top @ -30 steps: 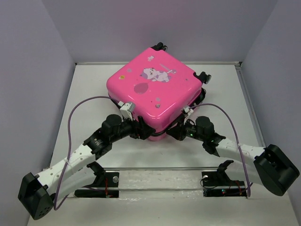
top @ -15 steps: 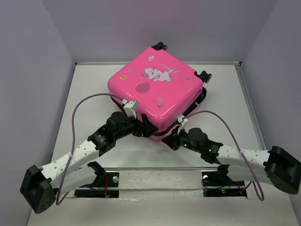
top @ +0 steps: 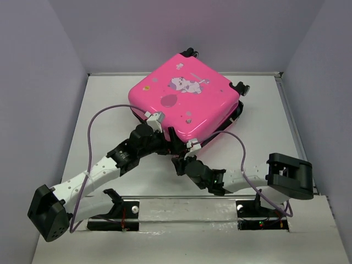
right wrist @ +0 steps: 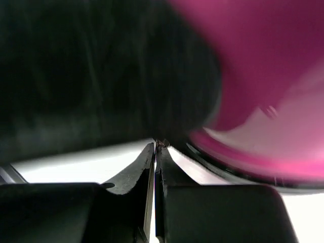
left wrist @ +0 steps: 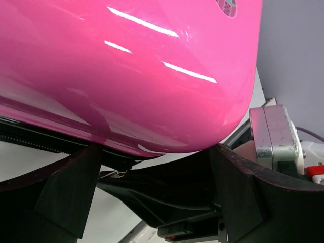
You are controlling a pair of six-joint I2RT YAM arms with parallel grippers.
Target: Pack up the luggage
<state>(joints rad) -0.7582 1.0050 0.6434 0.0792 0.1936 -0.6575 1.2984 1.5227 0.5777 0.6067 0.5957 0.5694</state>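
The bright pink luggage (top: 184, 104) lies shut on the white table, its cartoon print facing up and its near corner towards the arms. My left gripper (top: 169, 146) is open, with one finger on each side of that corner (left wrist: 156, 152); the pink shell (left wrist: 152, 76) and black zipper trim (left wrist: 30, 139) fill its view. My right gripper (top: 179, 163) is low at the zipper line just below the corner, in front of the left gripper. It is shut (right wrist: 158, 144), pinching a tiny dark bit that looks like a zipper pull. The shell (right wrist: 268, 61) is blurred to its right.
Black caster wheels (top: 240, 88) stick out at the luggage's far and right corners. Grey walls close in the table (top: 110, 99) on three sides. A clear rail with black brackets (top: 187, 196) runs along the near edge. Purple cables loop beside both arms.
My right gripper has slid left along the luggage's near edge, from the right side to the near corner, and its arm has swung round. The left gripper crept forward. The luggage shifted slightly away.
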